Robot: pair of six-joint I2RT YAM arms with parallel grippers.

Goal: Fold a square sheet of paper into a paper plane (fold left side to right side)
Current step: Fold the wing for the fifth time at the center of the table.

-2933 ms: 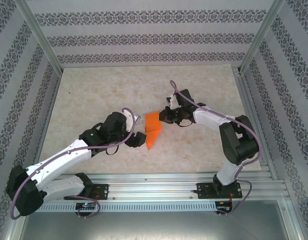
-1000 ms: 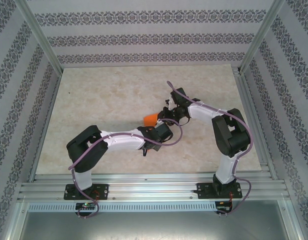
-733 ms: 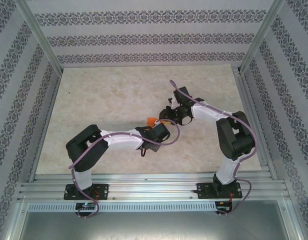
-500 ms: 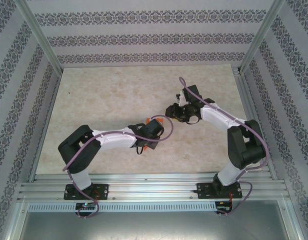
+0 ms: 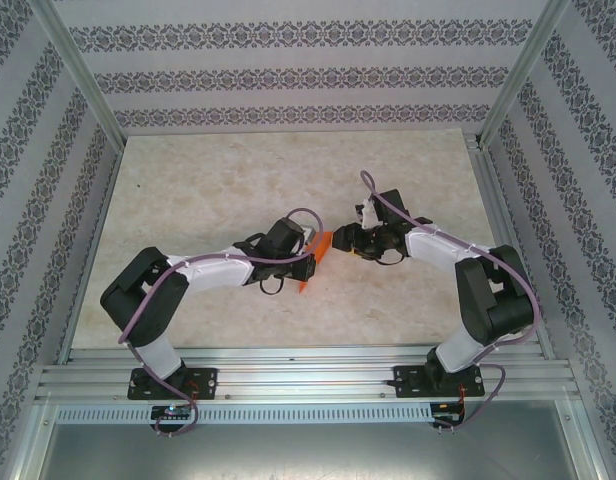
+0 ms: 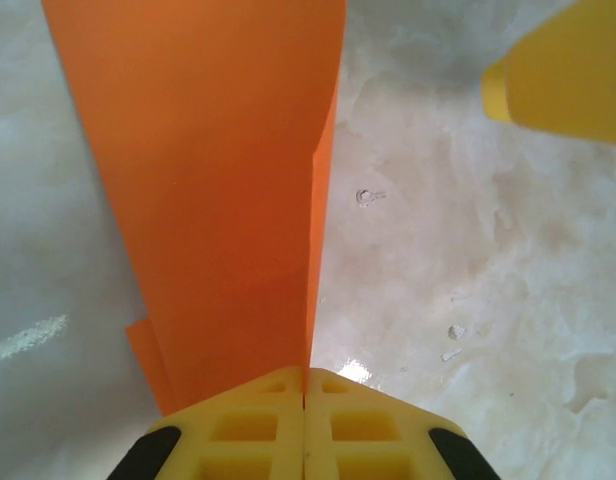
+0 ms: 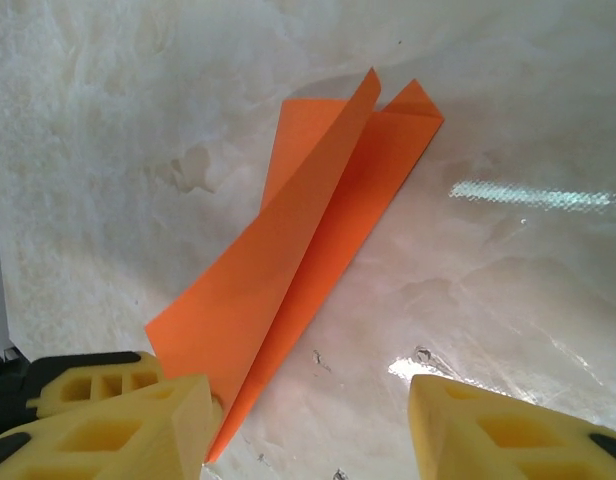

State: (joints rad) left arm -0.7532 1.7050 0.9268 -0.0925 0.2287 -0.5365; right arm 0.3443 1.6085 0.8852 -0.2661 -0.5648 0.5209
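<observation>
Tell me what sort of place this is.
Probably a robot test cell: pale marble-look tabletop boxed in by patterned wall panels on aluminium posts, two white-and-black arms bolted to a metal rail, folded bright orange paper between them.

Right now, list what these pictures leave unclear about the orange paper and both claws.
- Top view: the left claw covers part of the orange paper; its folds are too small to count.
- Left wrist view: the paper's far end runs off the top edge; its pinched end hides between the shut fingers.
- Right wrist view: the paper's near tip sits behind a finger of the right claw; contact unclear.
</observation>
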